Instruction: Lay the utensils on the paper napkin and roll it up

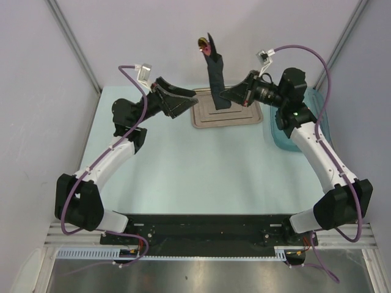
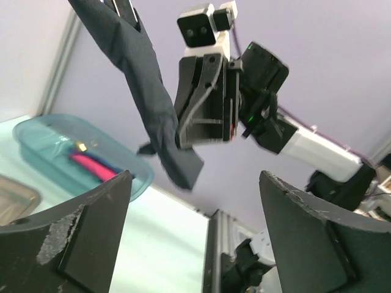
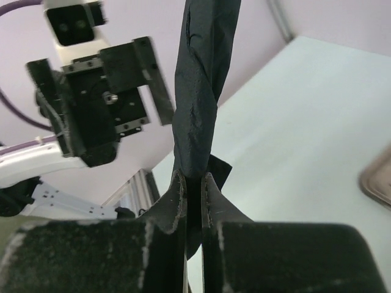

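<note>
Paper napkin (image 1: 215,76): wound into a tight black tube, standing roughly upright in the air above the far edge of the steel tray (image 1: 235,119). A loose corner flares out at its lower end.

Utensils (image 1: 202,43): wrapped inside. Only the shiny orange-red end and a dark tip poke out of the top.

Right gripper (image 1: 225,97): jaws pinched together on the tube's lower end, carrying it alone.

Left gripper (image 1: 192,96): jaws spread wide, just beside the tube on its left, not touching.

Teal bin (image 1: 319,105): on the table at the right, with a pink roll (image 2: 91,165) lying in it.

Judgement: rolling looks finished and the step in hand is setting the bundle down, probably in the bin. The next move calls for a firm clamp through the swing and a low release, so the flap does not unwind or the cutlery slide out.
</note>
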`<action>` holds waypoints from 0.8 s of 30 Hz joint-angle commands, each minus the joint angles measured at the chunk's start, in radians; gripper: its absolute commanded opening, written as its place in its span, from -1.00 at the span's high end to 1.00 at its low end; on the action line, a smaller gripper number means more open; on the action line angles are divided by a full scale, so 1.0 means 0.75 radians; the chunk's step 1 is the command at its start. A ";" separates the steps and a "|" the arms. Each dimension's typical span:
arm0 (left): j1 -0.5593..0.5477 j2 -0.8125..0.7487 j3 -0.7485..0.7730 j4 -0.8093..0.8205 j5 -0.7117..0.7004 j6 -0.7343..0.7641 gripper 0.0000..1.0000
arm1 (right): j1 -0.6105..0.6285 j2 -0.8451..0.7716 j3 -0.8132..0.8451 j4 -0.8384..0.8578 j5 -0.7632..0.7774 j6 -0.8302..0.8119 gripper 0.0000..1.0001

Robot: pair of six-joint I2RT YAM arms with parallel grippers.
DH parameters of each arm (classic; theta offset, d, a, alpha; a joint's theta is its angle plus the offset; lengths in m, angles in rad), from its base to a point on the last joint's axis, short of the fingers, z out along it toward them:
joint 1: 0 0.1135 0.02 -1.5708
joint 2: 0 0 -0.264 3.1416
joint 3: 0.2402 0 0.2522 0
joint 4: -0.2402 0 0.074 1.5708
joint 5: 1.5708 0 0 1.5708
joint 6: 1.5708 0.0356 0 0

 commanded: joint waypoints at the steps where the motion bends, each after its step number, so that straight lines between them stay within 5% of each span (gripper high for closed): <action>1: 0.009 -0.082 0.001 -0.140 0.039 0.204 -0.79 | -0.232 -0.083 -0.024 -0.104 -0.049 -0.075 1.00; 14: 0.009 -0.139 -0.048 -0.288 0.102 0.337 -0.83 | -0.872 -0.020 -0.126 -0.573 -0.204 -0.732 1.00; 24: 0.009 -0.129 -0.034 -0.359 0.125 0.394 -0.84 | -0.965 0.181 -0.190 -0.517 -0.188 -0.928 1.00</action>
